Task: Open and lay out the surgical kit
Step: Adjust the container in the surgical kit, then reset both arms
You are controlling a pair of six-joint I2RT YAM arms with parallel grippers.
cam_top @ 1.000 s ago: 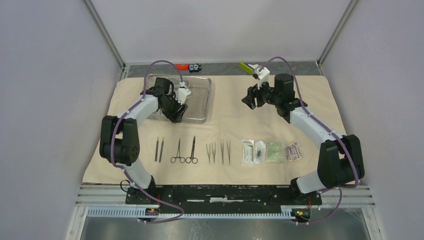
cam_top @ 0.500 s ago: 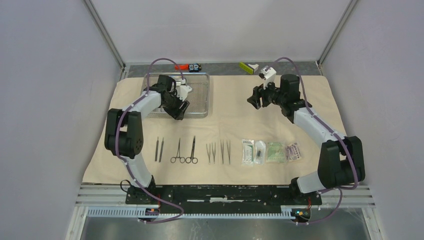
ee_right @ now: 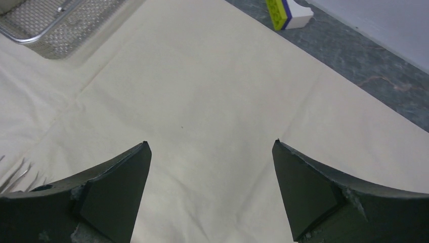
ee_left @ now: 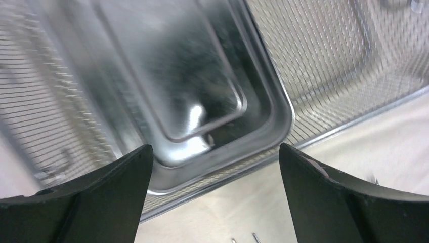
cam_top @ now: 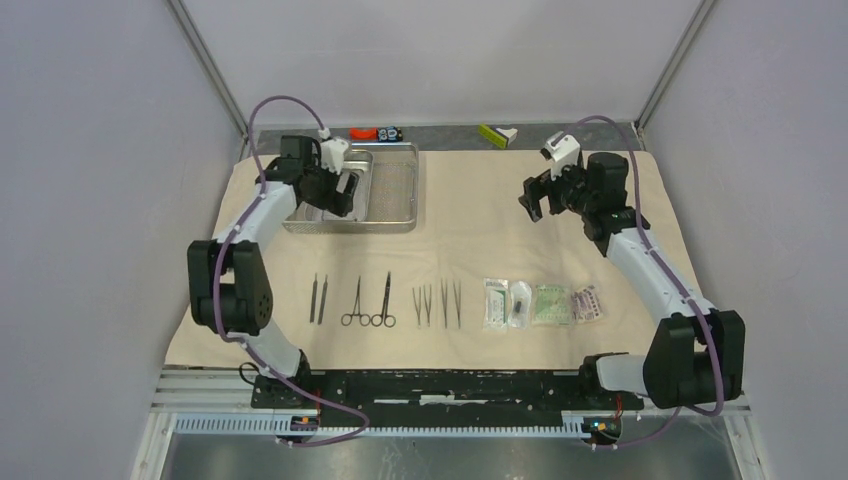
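The surgical kit [cam_top: 455, 255] lies opened out on the table [cam_top: 450, 133]: its beige cloth [cam_top: 470, 180] is spread flat, the steel tray [cam_top: 405, 200] with a smaller inner tray [ee_left: 172, 76] sits far left, and along the near side run forceps [cam_top: 318, 298], scissors [cam_top: 367, 302], tweezers [cam_top: 437, 303] and four packets [cam_top: 543, 303] in a row. The left tool [ee_left: 213, 147] hangs over the tray's near edge, wide open and holding nothing; the right tool [ee_right: 211, 143] hangs over bare cloth at the far right, equally wide and empty
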